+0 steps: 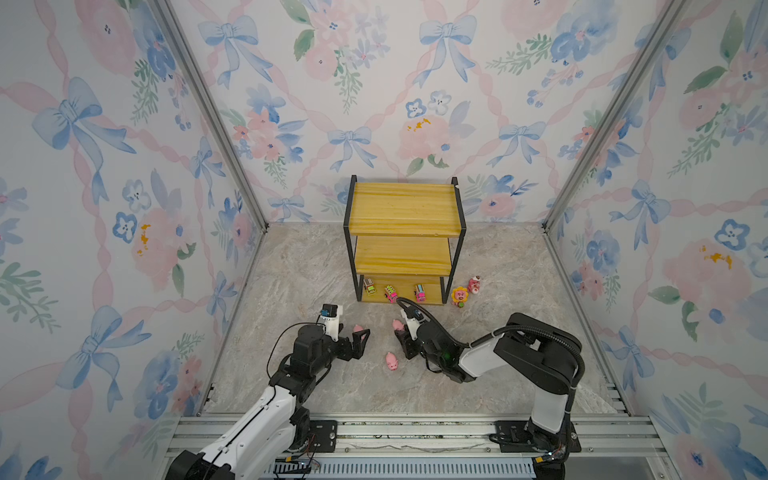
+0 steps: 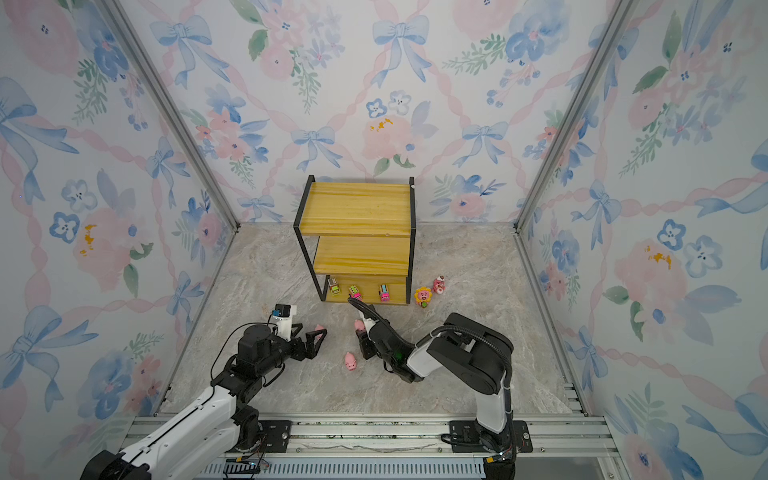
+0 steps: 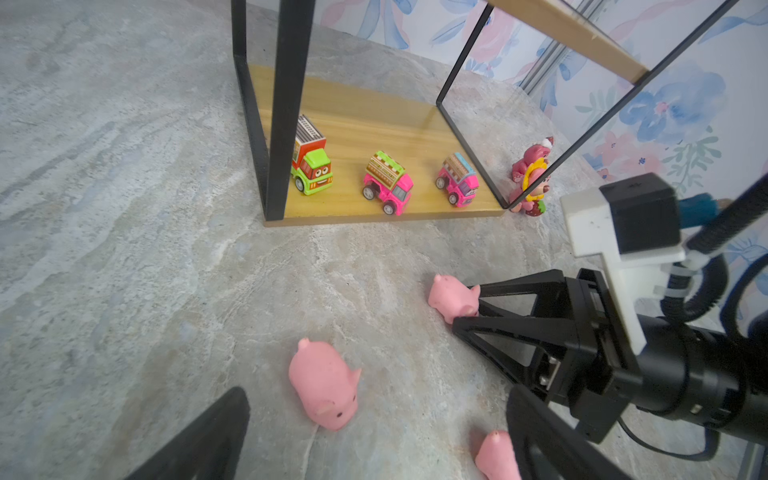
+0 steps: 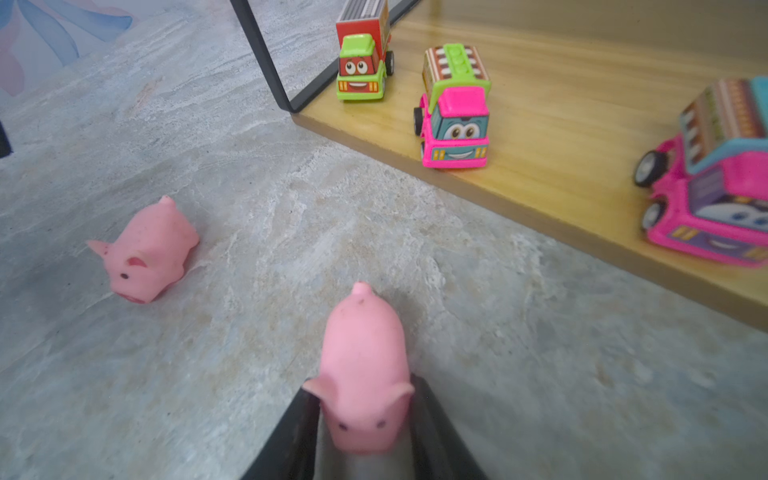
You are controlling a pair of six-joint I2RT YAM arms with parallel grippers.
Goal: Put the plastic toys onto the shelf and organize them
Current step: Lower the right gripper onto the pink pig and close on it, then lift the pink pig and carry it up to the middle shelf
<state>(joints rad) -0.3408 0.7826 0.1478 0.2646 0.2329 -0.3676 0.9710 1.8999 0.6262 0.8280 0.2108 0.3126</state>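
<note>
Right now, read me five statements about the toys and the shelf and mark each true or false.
1. The three toy vehicles stand on the bottom board of the shelf. True.
2. The right gripper is closed on a pig. True.
3. The sunflower bear and the other bear sit on the middle board. False: they stand on the table beside the shelf.
4. The left gripper holds a toy. False: its jaws stand open, a second pig lying on the table between them.
5. A pig lies on the top board. False: that board holds no toy.
</note>
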